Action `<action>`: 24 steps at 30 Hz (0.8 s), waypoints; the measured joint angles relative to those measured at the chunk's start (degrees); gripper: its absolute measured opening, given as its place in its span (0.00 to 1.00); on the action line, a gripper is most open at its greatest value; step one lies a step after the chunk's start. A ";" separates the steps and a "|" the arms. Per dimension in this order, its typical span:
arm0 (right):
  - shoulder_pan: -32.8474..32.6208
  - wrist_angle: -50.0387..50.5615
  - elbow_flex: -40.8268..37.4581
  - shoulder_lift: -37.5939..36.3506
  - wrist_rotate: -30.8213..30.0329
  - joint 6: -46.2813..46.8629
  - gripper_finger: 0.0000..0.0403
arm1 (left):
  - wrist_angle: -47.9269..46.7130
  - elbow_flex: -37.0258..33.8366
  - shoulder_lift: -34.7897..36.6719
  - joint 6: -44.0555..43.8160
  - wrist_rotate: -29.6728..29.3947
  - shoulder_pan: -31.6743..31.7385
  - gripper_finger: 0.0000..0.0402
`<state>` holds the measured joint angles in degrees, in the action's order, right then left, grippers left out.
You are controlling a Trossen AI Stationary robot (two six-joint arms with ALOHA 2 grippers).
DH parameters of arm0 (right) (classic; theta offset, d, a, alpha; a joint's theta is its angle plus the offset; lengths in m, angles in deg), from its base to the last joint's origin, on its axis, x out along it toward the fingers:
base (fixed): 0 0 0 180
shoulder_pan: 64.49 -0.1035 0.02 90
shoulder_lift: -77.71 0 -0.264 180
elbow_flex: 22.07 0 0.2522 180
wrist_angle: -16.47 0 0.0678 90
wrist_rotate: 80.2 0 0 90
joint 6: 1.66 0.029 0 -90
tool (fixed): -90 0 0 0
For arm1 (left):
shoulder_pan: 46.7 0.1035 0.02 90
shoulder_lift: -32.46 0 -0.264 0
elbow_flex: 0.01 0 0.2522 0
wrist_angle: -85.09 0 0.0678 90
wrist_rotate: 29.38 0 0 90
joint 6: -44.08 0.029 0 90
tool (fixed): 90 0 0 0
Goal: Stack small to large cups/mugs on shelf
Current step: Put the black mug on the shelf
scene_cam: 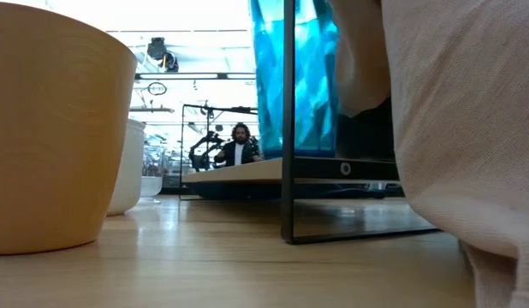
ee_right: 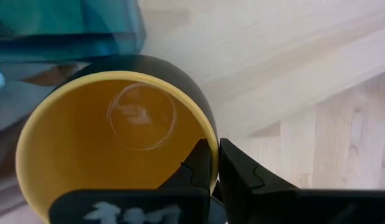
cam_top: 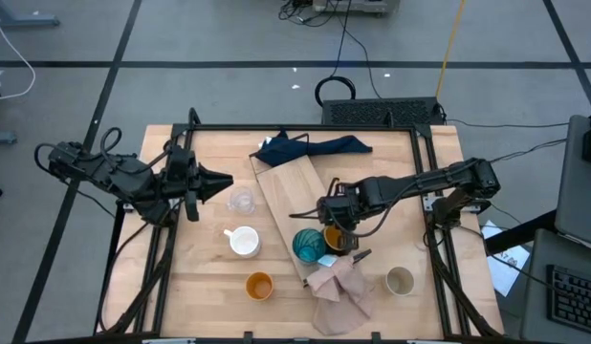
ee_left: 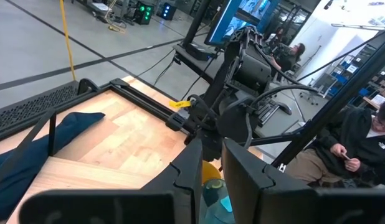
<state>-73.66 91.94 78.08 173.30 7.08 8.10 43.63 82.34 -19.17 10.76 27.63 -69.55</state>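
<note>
Closest to the low lens stands the orange cup (scene_cam: 50,128), at 7 o'clock on the table (cam_top: 205,277), smooth-sided and probably light.

My left jaws (cam_top: 224,181) hang at 9 o'clock, drawn almost together with only a slit between them and nothing in it. Just at their 4 o'clock is the clear glass (cam_top: 241,201), the breakable, slippery one; I judge it wants a gentle pinch across the rim. The white mug (cam_top: 244,241) stands at 6 o'clock from the glass, well apart from the orange cup.

At the middle lies the shelf (cam_top: 291,196), a pale board running aslant from 12 towards 6. The teal cup (cam_top: 308,246) stands on its near end.

Touching the teal cup at its 2 o'clock is the yellow mug (ee_right: 118,162), at the board's right edge. My right jaws (ee_right: 212,155) are closed on its wall, one finger inside the rim and one outside. Glazed, stiff and rather heavy for such a thin pinch, I reckon, so it may swing or slip; its handle I cannot see. Whether it is lifted I cannot tell.

The pinkish cloth (cam_top: 339,291) crowds the 6 o'clock side, soft and likely to snag. The grey cup (cam_top: 400,281) stands alone at 5 o'clock. Open room lies on the board towards 12, short of the blue cloth (cam_top: 310,148).
</note>
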 joint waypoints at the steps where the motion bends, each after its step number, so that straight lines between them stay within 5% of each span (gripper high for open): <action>1: -0.01 -0.53 0.00 0.00 0.24 0.02 0.01 | 0.00 0.00 0.00 0.03 0.02 0.00 0.15; 24: 0.07 0.21 -0.02 0.00 1.14 -1.68 0.02 | 0.02 0.00 0.00 0.59 0.00 0.00 0.15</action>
<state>-73.59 92.15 78.05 173.30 8.22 6.41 43.65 82.34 -19.17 11.35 27.63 -69.55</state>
